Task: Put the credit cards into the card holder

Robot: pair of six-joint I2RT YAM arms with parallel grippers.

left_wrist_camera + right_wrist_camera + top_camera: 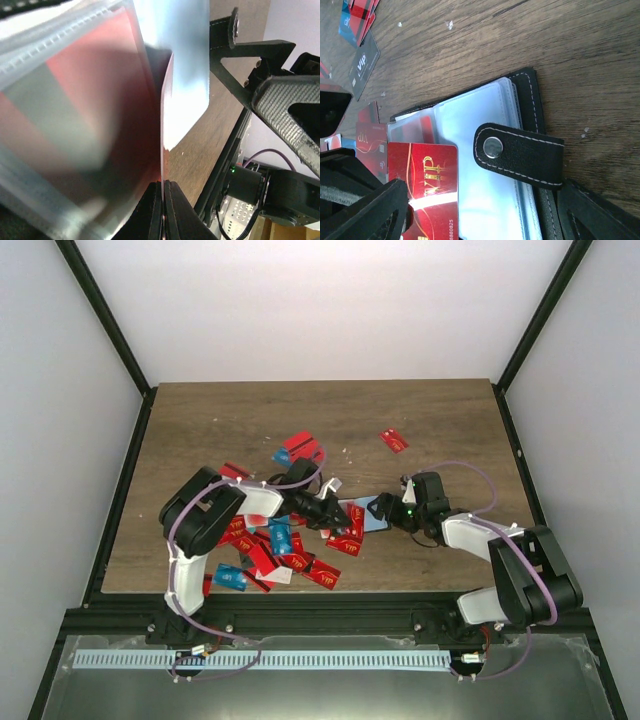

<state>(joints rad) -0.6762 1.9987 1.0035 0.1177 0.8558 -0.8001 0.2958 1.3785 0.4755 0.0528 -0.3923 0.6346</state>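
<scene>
The card holder (368,508) is lying open on the desk (440,410), right of centre, between the left gripper (336,514) on its left and the right gripper (388,515) on its right. The right gripper's jaws are standing wide, straddling one end of the holder. The left gripper is pinching a held card (427,180), whose free part is resting over the holder's left-hand pockets. Most credit cards (270,550) are lying heaped on the desk left of the holder, around the left arm (205,515). A smaller cluster (300,448) is sitting behind that heap, and a lone card (394,440) is lying apart, behind the holder.
</scene>
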